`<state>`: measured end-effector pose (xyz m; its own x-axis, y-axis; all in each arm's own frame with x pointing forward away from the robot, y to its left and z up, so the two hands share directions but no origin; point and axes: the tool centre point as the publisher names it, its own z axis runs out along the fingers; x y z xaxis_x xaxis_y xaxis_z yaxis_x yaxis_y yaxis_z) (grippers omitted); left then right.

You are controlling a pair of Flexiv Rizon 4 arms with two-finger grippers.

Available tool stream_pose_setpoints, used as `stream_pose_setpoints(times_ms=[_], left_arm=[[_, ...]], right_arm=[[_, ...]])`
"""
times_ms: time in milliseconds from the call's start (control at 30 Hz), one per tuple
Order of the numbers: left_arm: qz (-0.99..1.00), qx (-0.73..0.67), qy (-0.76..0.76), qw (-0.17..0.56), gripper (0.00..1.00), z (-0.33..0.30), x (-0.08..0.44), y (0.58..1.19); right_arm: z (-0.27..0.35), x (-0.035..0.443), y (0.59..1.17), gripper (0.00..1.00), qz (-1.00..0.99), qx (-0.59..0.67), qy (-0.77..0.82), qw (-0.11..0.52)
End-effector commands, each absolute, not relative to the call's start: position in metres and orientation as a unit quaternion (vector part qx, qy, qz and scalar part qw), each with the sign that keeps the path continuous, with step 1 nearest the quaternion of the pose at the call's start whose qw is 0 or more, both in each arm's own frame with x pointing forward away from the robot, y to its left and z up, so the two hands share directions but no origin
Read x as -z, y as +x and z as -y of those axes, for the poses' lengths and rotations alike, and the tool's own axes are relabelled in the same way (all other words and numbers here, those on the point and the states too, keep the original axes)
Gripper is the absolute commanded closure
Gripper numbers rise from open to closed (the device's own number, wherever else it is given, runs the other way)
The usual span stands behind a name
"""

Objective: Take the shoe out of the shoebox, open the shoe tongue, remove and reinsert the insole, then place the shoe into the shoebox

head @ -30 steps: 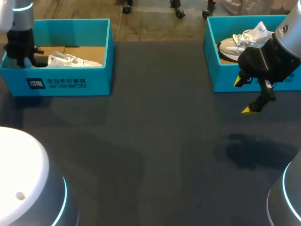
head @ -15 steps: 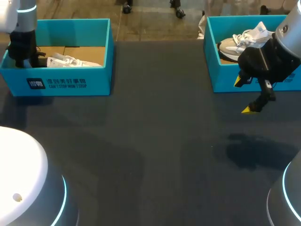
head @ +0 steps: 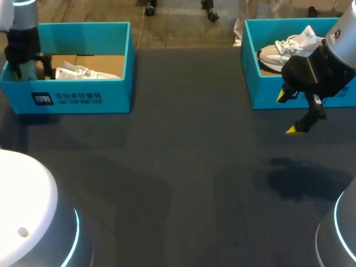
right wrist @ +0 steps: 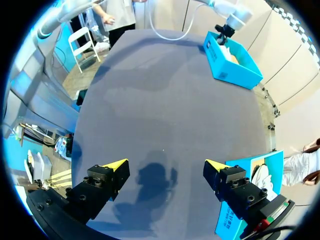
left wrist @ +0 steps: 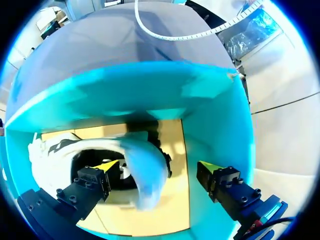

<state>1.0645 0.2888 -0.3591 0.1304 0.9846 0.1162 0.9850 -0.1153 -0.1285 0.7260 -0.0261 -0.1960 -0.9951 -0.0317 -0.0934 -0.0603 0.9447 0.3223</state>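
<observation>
A white shoe lies inside the teal shoebox at the table's far left. My left gripper hangs over that box's left end. In the left wrist view the left gripper is open and the shoe's heel rises between its fingers, clear of the right one. The shoe rests on the box's cardboard floor. My right gripper is open above bare table, just in front of a second teal box. The right wrist view shows the right gripper with nothing between its fingers.
The second box at the far right holds a beige and white shoe. In the right wrist view this box is close beside the right finger, and the left box is far across the dark table.
My left gripper has opened and let go of the shoe's heel, and it has risen a little inside the box. The right arm has not moved.
</observation>
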Motion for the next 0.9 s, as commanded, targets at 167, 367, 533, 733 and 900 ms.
stream_pose_setpoints(times_ms=[167,367,533,733,900], left_arm=[[0.656,0.000,-0.752,0.062,0.00,-0.291,0.327,1.057],[0.655,-0.002,-0.754,0.051,0.00,-0.288,0.311,1.057],[0.648,-0.022,-0.760,0.043,0.00,-0.287,0.288,1.058],[0.645,-0.022,-0.764,0.021,0.00,-0.281,0.253,1.056],[0.655,-0.009,-0.755,0.017,0.00,-0.273,0.229,1.052]], right_arm=[[0.026,0.197,0.726,0.00,-0.985,-0.164,-0.023,0.043],[0.026,0.197,0.726,0.00,-0.985,-0.164,-0.023,0.043],[0.026,0.197,0.726,0.00,-0.985,-0.164,-0.023,0.043],[0.026,0.197,0.726,0.00,-0.985,-0.164,-0.023,0.043],[0.026,0.197,0.726,0.00,-0.985,-0.164,-0.023,0.043]])
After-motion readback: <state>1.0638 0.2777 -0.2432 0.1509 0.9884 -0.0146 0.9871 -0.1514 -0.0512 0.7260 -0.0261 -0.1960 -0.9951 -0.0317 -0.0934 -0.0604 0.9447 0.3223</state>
